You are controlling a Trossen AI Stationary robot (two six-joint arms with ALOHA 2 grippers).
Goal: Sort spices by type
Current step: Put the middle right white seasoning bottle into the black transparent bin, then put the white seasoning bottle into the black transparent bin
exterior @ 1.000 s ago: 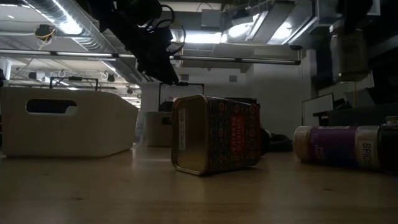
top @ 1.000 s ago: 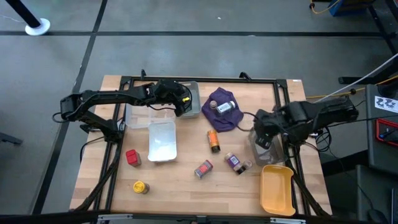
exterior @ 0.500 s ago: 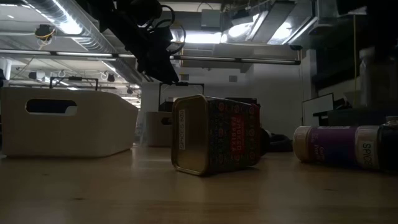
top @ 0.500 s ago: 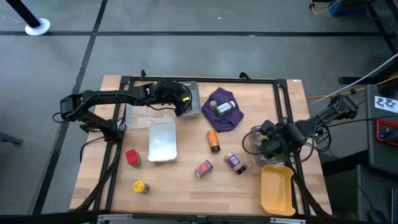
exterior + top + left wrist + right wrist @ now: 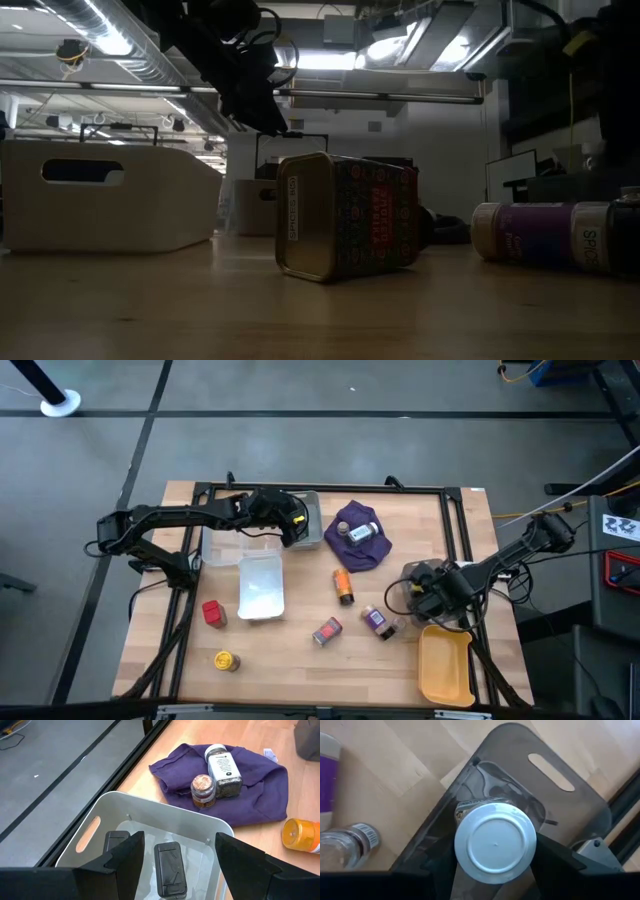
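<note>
While 2 dark tins in the white tray, right gripper clamped on a silver-capped jar inside the clear tray.

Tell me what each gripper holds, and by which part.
The right gripper grips a silver-lidded jar by its sides just below the lid, over the smoky clear tray. The left gripper hangs open and empty above the white bin.

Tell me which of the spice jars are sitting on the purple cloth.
Two: the white-capped jar lying on its side and the small amber jar standing beside it. The other jars and tins sit on bare wood or in trays, off the purple cloth.
</note>
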